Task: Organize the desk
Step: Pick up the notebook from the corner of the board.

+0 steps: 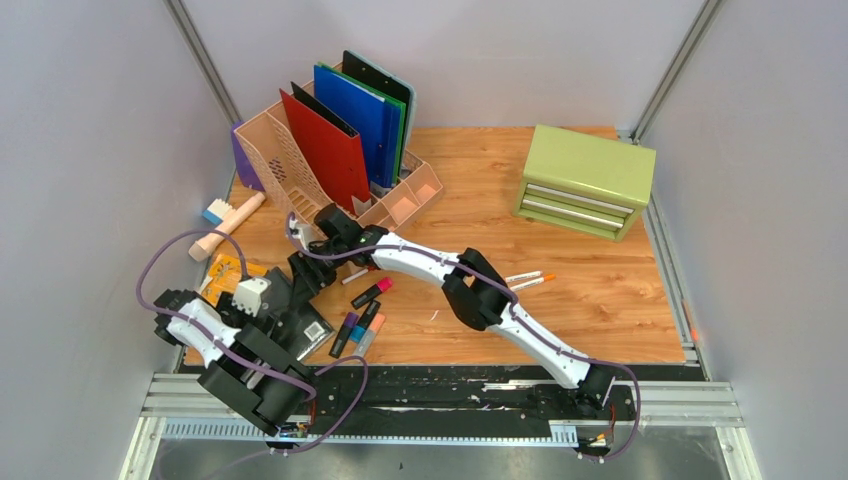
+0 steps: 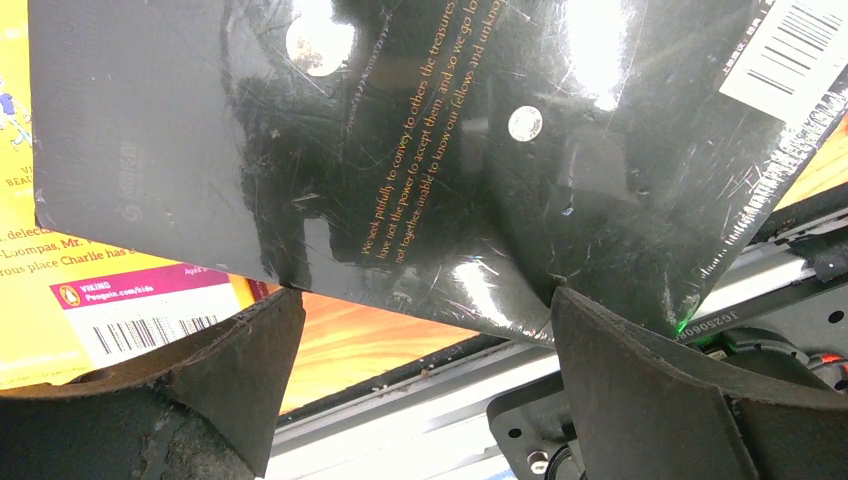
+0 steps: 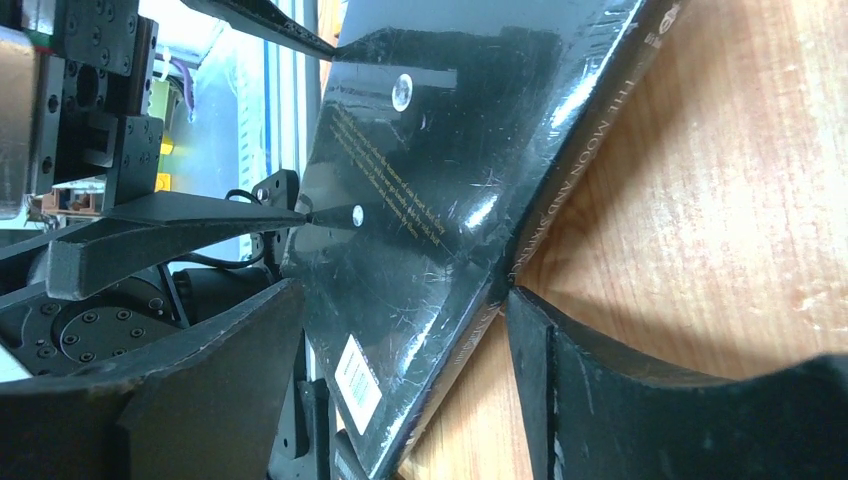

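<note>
A black glossy book (image 1: 300, 322) lies at the front-left corner of the desk (image 1: 580, 300), partly over a yellow book (image 1: 225, 272). My left gripper (image 2: 420, 298) is open, its fingertips just under the near edge of the black book (image 2: 400, 150). The yellow book (image 2: 90, 290) shows to its left. My right gripper (image 3: 400, 292) reaches across from the right and stands open astride the black book (image 3: 430, 170). Its right finger (image 3: 530, 330) touches the spine and a small gap shows at the left one. In the top view my right gripper (image 1: 305, 268) sits over the book's far edge.
A pink desk organizer (image 1: 300, 160) holding red, blue and green folders stands at the back left. A green drawer cabinet (image 1: 585, 180) is at the back right. Several markers (image 1: 360, 318) lie mid-desk, two orange-tipped pens (image 1: 530, 280) further right, and a wooden rolling pin and a blue-and-white brush (image 1: 228, 225) at the left edge.
</note>
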### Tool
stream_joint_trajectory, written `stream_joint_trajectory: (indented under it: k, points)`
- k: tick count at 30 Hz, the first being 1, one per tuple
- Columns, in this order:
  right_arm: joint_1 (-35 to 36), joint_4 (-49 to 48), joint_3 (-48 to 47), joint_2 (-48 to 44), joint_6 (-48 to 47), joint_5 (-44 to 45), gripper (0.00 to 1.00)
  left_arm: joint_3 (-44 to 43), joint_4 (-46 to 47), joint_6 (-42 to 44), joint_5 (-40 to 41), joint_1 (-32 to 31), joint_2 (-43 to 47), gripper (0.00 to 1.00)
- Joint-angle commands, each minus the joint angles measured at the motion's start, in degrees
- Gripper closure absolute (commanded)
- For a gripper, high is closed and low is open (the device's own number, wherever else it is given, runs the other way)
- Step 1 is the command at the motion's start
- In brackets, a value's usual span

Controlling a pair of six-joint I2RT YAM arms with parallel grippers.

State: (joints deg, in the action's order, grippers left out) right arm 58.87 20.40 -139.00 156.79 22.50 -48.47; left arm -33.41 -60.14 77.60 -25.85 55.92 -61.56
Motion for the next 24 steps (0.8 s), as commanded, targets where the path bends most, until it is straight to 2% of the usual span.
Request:
stream_joint_trajectory:
  k: [1,10,24]
  points:
    - [2.9,-5.6,0.6,-2.1,5.2,-9.8,0.28,0.8,-0.1,0.3,-6.1,0.0,1.8,0.0]
    - [3.0,-6.0,3.1,-4.2,5.7,-12.4,0.41,0.8,-0.1,0.3,-6.0,0.0,1.8,0.0]
    - [3.3,-6.0,8.5,-9.2,6.4,-14.8,0.55,0.8,0.1,-0.1,-6.0,0.0,1.6,0.0]
